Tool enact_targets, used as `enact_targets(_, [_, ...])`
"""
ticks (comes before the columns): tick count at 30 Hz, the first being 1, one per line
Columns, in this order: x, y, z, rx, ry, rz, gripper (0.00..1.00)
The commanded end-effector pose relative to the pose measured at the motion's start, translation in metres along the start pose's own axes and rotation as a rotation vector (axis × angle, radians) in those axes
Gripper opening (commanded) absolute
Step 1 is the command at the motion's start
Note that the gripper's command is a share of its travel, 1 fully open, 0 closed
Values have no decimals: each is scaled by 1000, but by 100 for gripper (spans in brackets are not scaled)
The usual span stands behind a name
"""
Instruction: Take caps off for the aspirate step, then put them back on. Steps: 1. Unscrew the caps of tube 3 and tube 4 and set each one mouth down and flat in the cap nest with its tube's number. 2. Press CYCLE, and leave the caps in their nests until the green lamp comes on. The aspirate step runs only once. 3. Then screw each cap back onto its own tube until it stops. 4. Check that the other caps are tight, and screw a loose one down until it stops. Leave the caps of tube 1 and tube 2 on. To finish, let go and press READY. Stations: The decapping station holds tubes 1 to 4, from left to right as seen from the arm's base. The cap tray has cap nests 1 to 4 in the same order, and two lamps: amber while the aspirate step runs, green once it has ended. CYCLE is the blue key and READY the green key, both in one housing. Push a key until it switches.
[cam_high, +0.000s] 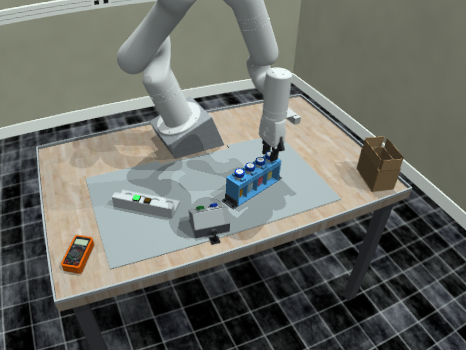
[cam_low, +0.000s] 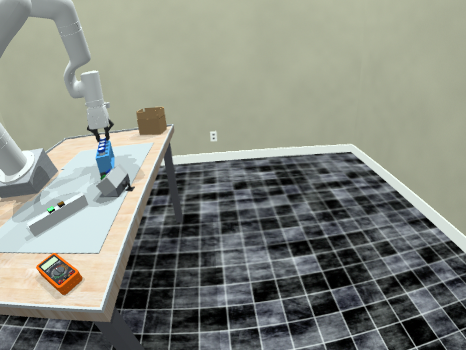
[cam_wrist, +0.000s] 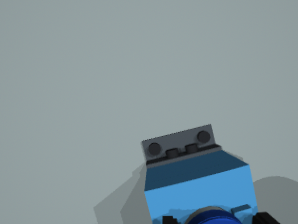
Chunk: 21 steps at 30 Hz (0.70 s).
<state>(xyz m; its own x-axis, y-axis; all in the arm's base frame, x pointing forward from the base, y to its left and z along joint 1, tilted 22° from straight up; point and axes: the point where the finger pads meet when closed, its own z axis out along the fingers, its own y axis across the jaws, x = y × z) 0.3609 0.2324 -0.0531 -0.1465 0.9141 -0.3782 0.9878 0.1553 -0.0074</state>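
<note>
The blue decapping station (cam_high: 254, 181) stands on the grey mat with a dark blue cap on each tube; three caps (cam_high: 249, 167) show clearly. My gripper (cam_high: 272, 150) points straight down over the cap at the row's far right end (cam_high: 271, 156). Its fingers stand apart on both sides of that cap and do not clamp it. In the wrist view the cap (cam_wrist: 212, 218) shows at the bottom edge on the station (cam_wrist: 197, 185), with dark fingertips beside it. The cap tray (cam_high: 145, 203) shows a lit green lamp (cam_high: 136, 198), and its nests look empty. The key housing (cam_high: 209, 221) carries the green key (cam_high: 200, 207) and the blue key (cam_high: 213, 205).
An orange multimeter (cam_high: 77, 253) lies near the table's front left corner. A brown cardboard box (cam_high: 380, 163) stands at the right edge. The arm's base (cam_high: 185, 127) sits at the back of the table, behind the mat.
</note>
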Motion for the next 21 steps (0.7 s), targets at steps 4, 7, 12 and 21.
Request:
enact_targets(4, [1, 1, -1, -5, 2, 5, 46])
enact_targets(7, [1, 1, -1, -4, 1, 4, 46])
enact_targets(12, [1, 1, -13, -5, 2, 5, 46])
enact_targets(21, [1, 1, -34, -5, 2, 5, 46])
